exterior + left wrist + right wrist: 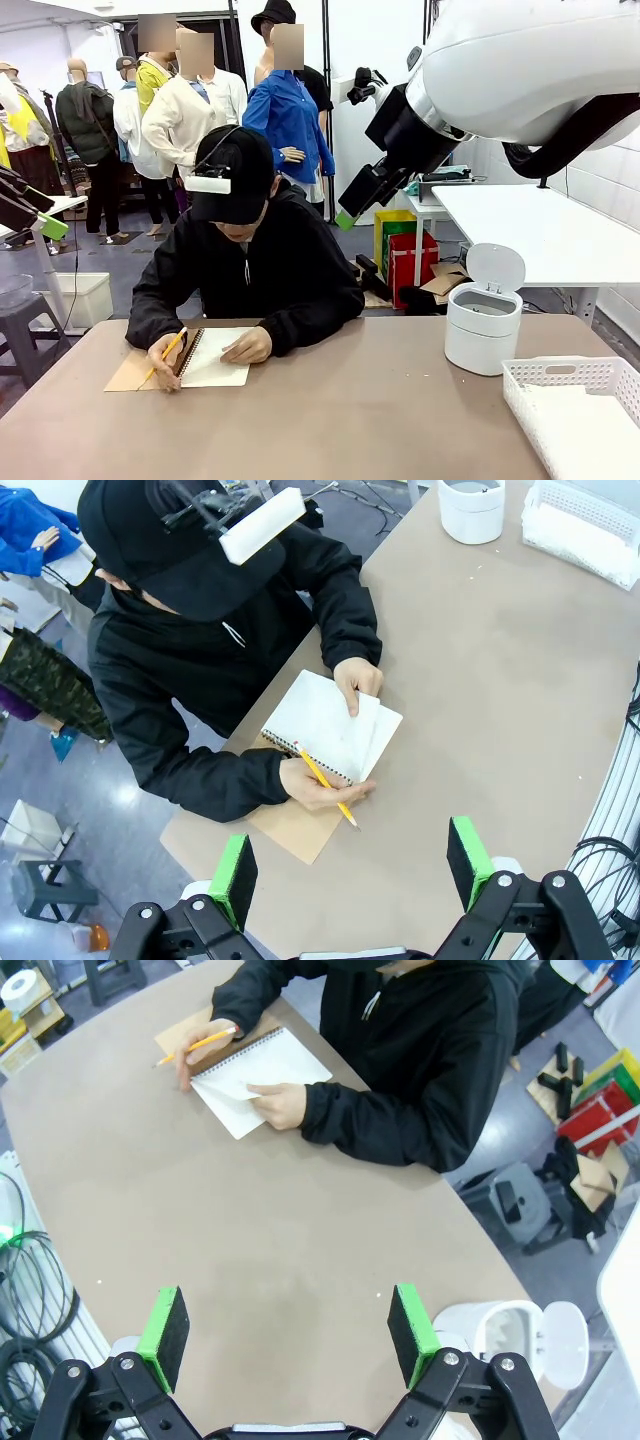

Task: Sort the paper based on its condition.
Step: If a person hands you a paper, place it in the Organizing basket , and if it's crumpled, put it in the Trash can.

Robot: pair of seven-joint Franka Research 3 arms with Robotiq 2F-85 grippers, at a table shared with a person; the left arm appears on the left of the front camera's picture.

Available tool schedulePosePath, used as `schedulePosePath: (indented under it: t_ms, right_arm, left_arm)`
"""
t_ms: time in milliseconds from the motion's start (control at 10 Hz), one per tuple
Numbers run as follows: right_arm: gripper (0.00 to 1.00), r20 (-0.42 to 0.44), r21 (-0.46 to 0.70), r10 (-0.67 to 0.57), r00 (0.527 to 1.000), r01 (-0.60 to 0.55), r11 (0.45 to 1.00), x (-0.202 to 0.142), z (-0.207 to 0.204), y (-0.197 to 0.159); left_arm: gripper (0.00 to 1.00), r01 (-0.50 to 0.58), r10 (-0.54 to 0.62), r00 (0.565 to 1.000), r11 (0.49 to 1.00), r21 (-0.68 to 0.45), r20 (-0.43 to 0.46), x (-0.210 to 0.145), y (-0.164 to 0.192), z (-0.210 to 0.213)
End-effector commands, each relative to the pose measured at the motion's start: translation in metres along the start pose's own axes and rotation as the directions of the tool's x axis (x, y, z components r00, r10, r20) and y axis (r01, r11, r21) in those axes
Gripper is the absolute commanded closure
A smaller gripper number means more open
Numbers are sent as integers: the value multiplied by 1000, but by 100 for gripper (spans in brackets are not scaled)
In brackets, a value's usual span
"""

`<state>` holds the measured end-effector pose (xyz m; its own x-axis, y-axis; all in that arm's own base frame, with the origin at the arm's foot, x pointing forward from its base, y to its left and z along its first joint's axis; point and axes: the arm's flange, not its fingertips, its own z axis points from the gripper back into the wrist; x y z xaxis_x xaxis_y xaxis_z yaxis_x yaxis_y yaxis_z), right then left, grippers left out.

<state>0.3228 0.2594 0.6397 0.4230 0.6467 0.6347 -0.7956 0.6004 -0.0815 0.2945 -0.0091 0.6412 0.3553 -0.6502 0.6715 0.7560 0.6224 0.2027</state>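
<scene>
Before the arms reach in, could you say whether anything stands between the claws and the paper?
Yes: the person's hands rest on the paper, a notebook page, one holding a pencil. The left claw and right claw hang open above the table.

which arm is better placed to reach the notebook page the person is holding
Left, probably: the left tool, open, faces the notebook from high up; the right tool, also open, is farther off, beside the white bin.

grey floor (110, 262), white side table (540, 235), red crate (412, 265) near it, grey stool (20, 312) at left.
</scene>
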Motion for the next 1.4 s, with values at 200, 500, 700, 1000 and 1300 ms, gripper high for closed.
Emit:
schedulePosePath:
  t_ms: [200,500,700,1000,1300]
  right_arm:
    - [0,1,1,0,1000,0,1000,0,0,1]
    - [0,1,1,0,1000,0,1000,0,0,1]
    - [0,1,1,0,1000,0,1000,0,0,1]
    - [0,1,1,0,1000,0,1000,0,0,1]
    - [0,1,1,0,1000,0,1000,0,0,1]
  left_arm:
    - [0,-2,2,1000,1000,10,6,0,1,1]
    - [0,-2,2,1000,1000,10,6,0,1,1]
    - [0,-2,2,1000,1000,10,6,0,1,1]
    - [0,-2,2,1000,1000,10,6,0,1,1]
    - [0,-2,2,1000,1000,10,6,0,1,1]
